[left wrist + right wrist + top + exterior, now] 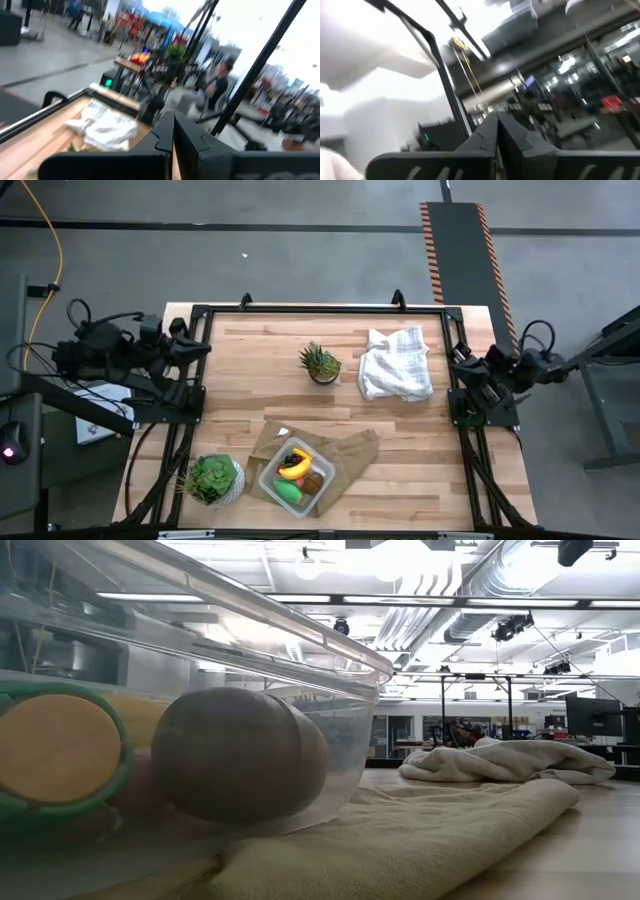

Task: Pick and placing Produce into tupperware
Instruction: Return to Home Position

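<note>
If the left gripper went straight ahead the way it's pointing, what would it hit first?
Probably nothing nearby: the left gripper points across and seemingly above the table, passing beside the white cloth. The right arm opposite looks likeliest, though depth is unclear.

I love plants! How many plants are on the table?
2. The spiky plant stands beside the white cloth; the leafy plant stands left of the tupperware. None seems hidden.

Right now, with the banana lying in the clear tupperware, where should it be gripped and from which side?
Grip the banana across its middle, coming straight down from above. It lies long and curved, seemingly uppermost in the tupperware, whose walls close off every sideways approach. Close across its narrow width, not along its length.
</note>
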`<state>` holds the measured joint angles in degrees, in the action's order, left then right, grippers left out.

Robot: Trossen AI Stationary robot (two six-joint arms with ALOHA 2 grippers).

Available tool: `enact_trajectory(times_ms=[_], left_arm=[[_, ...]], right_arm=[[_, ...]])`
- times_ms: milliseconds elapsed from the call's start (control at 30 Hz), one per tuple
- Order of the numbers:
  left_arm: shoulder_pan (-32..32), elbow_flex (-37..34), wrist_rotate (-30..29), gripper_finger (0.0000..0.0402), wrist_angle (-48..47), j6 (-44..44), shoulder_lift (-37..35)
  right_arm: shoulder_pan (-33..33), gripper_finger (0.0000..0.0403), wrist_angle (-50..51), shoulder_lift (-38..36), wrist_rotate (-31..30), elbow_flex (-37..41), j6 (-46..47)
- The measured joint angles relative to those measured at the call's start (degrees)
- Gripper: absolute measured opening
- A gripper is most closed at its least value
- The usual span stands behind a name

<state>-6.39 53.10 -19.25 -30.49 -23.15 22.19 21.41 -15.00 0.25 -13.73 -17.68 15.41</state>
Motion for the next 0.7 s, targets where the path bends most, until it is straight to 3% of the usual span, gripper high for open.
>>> enact_trajectory(times_ms=[200,300,533,700], left_arm=[[0.0,-15.0,0.0,0.0,13.3,0.2,-12.1],[0.0,-19.6,1.3,0.0,17.0,0.2,-16.0],[0.0,-28.1,3.7,0.0,25.2,0.3,-21.7],[0.0,-32.5,4.5,0.0,30.6,0.4,-21.8]], right_arm=[[0.0,0.0,-24.2,0.0,0.5,11.9,-0.1],[0.0,0.0,-31.5,0.0,0.5,15.6,1.1],[0.0,0.0,-32.7,0.0,0.4,17.1,3.6],[0.0,0.0,-31.3,0.0,0.7,17.1,3.6]])
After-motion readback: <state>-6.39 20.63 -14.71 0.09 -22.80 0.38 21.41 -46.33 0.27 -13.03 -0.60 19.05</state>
